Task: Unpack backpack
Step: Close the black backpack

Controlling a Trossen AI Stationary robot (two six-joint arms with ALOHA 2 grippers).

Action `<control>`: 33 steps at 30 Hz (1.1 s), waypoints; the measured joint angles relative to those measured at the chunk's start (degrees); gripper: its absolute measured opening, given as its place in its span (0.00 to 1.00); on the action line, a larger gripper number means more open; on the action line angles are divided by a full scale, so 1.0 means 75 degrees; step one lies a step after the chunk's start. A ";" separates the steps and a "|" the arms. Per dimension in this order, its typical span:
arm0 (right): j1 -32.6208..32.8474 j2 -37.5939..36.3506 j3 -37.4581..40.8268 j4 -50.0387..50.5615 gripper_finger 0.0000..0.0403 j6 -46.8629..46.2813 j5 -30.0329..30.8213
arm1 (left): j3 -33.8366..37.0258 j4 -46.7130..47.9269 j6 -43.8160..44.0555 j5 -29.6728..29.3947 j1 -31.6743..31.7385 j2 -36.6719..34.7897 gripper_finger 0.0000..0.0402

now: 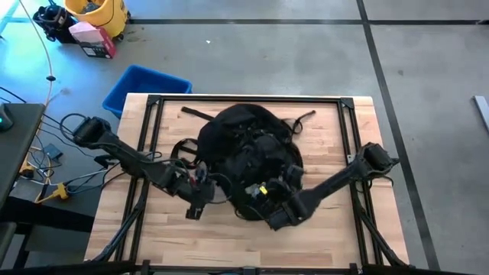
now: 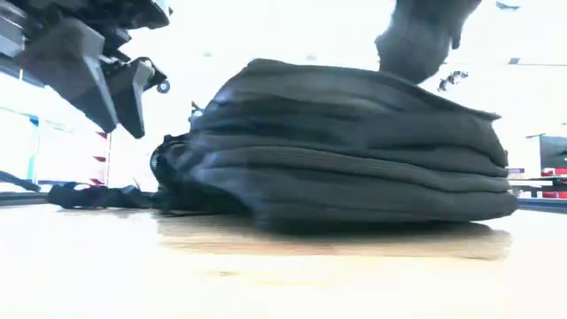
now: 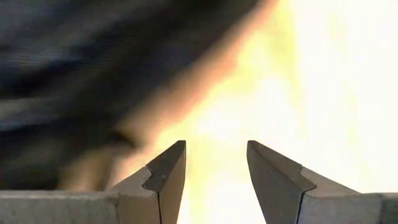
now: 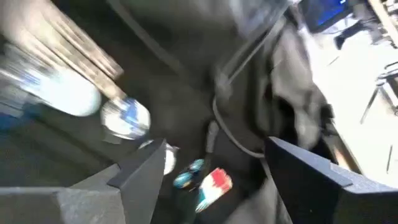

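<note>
Near edge of the wooden table is bare, lower part of the high view. Just above it, right gripper sits at the lower middle, at the near edge of the backpack, jaws spread with nothing pinched. Its wrist view looks into dark fabric folds, with a white-and-blue round item and a small red-and-white item between the fingers; what they are, can't tell. Left gripper is left of centre, just beside the backpack's left side, above the bare wood; jaws apart, empty, fingertips over bright tabletop. Backpack lies flat in the centre of the table, black, straps trailing toward upper left and upper right. Low view shows it as a wide dark mound mid-frame. Beyond the table, upper left, a blue bin on the floor, then a yellow bucket.
</note>
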State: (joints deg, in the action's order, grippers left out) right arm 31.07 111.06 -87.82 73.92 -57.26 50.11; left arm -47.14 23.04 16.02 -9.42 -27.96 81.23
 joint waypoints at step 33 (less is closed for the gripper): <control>0.0289 -0.0001 0.1391 -0.2718 0.65 0.0213 -0.1287 | 0.1045 -0.0083 -0.2627 -0.1265 0.2349 0.0688 0.38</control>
State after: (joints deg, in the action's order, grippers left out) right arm 33.23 111.06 -77.38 53.54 -55.67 40.46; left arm -39.30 22.42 -3.68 -18.90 -10.34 86.39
